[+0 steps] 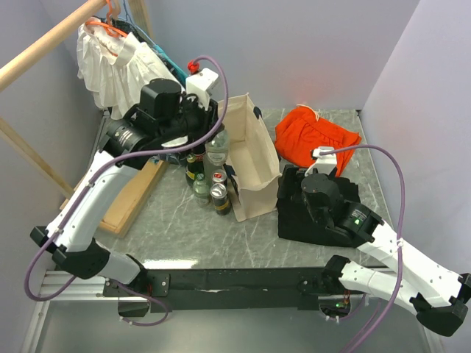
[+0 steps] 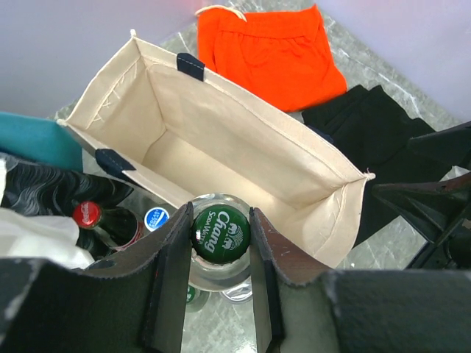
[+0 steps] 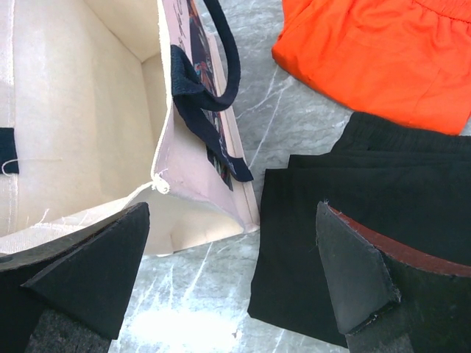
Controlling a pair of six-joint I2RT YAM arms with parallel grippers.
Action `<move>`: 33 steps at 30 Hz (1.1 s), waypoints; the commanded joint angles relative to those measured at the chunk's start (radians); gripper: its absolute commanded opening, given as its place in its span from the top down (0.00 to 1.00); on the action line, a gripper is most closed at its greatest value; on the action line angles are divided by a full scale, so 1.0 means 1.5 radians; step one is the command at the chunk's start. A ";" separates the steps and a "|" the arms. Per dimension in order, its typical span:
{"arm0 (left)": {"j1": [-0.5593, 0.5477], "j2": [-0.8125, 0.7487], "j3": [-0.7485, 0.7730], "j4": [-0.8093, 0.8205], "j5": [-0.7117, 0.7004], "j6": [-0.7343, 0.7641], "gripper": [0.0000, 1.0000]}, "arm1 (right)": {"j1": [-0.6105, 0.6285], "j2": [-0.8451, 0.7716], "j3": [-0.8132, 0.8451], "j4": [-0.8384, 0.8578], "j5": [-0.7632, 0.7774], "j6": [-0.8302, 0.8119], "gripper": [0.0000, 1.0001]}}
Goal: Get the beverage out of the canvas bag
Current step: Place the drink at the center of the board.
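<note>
Your bench [image 1: 184,243], grey marble look, carries everything. The canvas bag [image 1: 254,158] stands upright mid-bench toward the back edge, mouth open, w/ black strap handles on its long walls. An orange cloth [image 1: 316,134] lies crumpled at the back right corner, just right of the bag. A folded black cloth [image 1: 291,220] sits right of the bag toward the front edge, w/ your right arm over it. A wooden board [image 1: 136,195] lies along the left edge. A white garment [image 1: 118,66] hangs on a hanger beyond the back left corner.

The other bottles [image 1: 219,197] stand in a cluster just beside the bag's left wall, outside it. Your left wrist view picks out a red-capped bottle [image 2: 87,215] and a blue-capped bottle [image 2: 156,218].

The Chang bottle [image 2: 221,232], clear glass w/ green cap, is also outside the bag, just beside that left wall at the back of the cluster. Can't tell if its base touches the bench. Your left gripper [image 2: 221,246] is clenched on its neck, one finger each side of the cap. Your right gripper [image 3: 232,279] is released, fingers wide apart, hanging over the strip of bench btw the bag's corner and the black cloth.
</note>
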 commanded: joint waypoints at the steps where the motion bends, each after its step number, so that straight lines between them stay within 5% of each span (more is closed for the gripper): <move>1: -0.003 -0.072 -0.011 0.142 -0.031 -0.013 0.99 | 0.003 -0.003 0.027 0.009 0.001 0.011 0.00; 33: -0.003 -0.234 -0.202 0.161 -0.089 -0.082 0.99 | 0.004 0.004 0.035 0.000 -0.005 0.023 0.00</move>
